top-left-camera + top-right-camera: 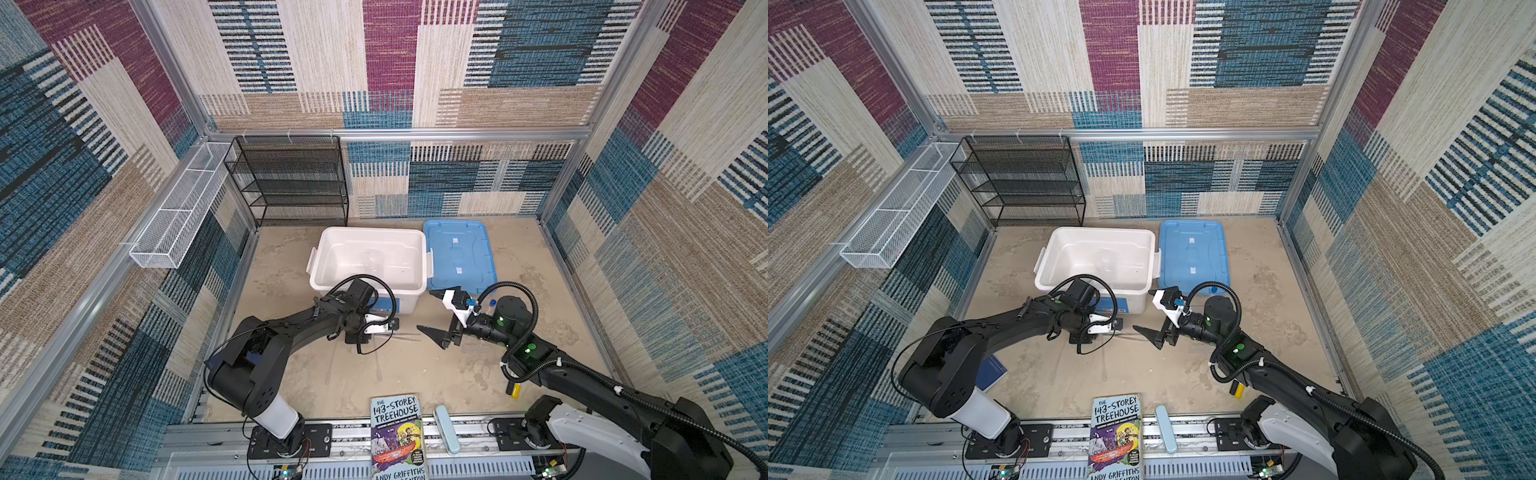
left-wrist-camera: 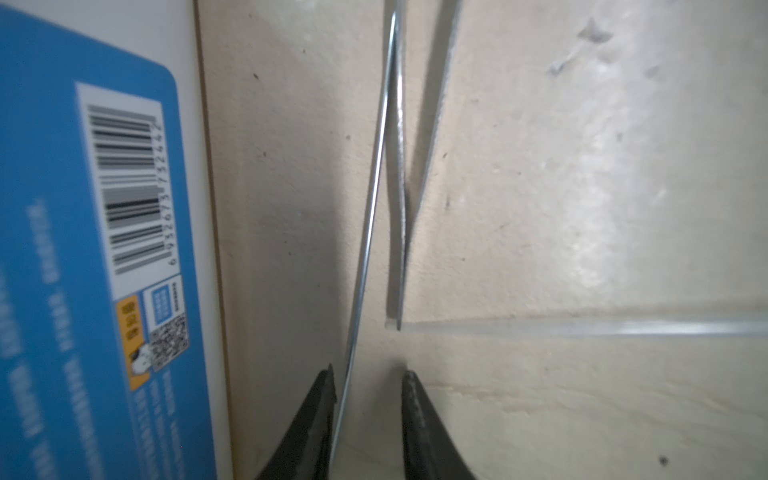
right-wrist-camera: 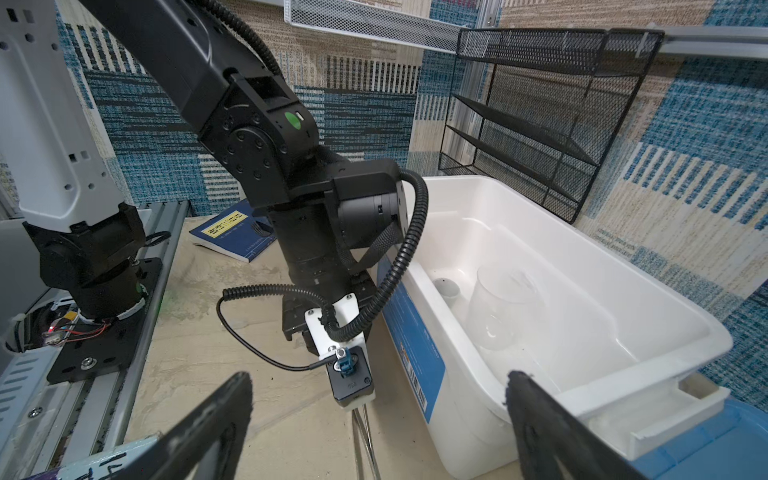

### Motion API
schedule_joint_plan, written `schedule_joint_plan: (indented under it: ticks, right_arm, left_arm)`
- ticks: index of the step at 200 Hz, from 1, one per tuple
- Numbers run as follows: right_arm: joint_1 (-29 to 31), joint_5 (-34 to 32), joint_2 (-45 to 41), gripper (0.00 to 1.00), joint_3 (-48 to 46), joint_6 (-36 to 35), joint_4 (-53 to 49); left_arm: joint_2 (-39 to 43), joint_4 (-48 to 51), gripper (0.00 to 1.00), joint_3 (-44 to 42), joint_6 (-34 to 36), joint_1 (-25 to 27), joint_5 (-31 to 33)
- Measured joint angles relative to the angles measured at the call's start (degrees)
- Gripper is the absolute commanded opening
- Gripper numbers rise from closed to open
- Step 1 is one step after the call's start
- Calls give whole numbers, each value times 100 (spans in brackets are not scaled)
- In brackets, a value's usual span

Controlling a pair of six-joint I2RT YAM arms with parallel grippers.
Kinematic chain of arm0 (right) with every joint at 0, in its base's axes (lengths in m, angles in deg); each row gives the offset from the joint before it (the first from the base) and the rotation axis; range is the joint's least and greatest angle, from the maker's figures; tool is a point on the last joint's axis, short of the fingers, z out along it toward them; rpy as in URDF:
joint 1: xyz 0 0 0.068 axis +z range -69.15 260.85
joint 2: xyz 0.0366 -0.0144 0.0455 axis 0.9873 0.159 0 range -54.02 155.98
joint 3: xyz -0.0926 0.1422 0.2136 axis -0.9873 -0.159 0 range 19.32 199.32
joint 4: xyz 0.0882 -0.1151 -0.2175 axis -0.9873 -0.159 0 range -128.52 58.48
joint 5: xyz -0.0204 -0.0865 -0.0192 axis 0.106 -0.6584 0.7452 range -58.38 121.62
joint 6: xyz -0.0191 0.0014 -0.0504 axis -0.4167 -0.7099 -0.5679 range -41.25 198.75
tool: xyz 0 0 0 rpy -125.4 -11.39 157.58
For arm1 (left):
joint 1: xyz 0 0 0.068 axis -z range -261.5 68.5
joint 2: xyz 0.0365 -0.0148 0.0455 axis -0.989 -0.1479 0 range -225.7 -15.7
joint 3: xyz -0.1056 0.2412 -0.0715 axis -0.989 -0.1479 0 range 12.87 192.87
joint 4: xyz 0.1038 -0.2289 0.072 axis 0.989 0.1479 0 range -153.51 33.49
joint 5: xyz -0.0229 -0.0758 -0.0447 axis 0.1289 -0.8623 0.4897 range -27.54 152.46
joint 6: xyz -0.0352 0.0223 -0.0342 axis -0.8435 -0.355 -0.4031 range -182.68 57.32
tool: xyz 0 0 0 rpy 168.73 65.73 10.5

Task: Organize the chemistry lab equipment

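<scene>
Already two pieces sit inside the white bin (image 3: pixel 602 266): the clear flask (image 3: pixel 503 307) and, just beside it, the small grey dish (image 3: pixel 446 286). The bin's blue lid (image 1: pixel 459 253) lies flat next to it, so closing up is evidently not yet done.

The step in hand, by my reading, is the metal tweezers (image 2: pixel 398 208). They lie on the desk (image 1: pixel 457 374) just in front of the bin's labelled wall. The left tool (image 2: pixel 368 372) is down at them with its fingers narrow; one thin metal arm runs between the two and lies against one finger. A gap shows on the other side, so I cannot tell whether the pinch has actually caught. The right tool (image 1: pixel 424 310) hangs over the desk just past the tweezers' far end, spread wide and carrying nothing.

Left to do, as far as shows: thin glass sticks (image 2: pixel 582 326) are on the desk, one crossing right by the tweezers, others faint nearer the front edge in both top views. One blue-capped tube (image 1: pixel 493 302) peeks out behind the right arm, near the lid's front corner. Any further tubes, the rod and the rack I cannot find.

I would judge the job somewhere short of halfway: two items stowed, one being picked up, several waiting.
</scene>
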Motion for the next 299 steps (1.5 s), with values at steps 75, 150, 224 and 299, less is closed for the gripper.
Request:
schedule_joint_plan:
  ticks: [75,150,224,299]
  right_arm:
    - [0,-57,9,96,-2,-24,-2]
    - [0,-144,-48,96,-11,-42,-7]
    - [0,-197,-50,96,-11,-42,-7]
    - [0,-199,-11,96,-11,-42,-11]
  left_arm:
    - [-293,-55,21,234,50,-4,31]
    - [-387,258,10,437,55,2,-26]
    - [-608,459,12,680,48,101,-146]
    - [-732,612,16,868,39,111,-39]
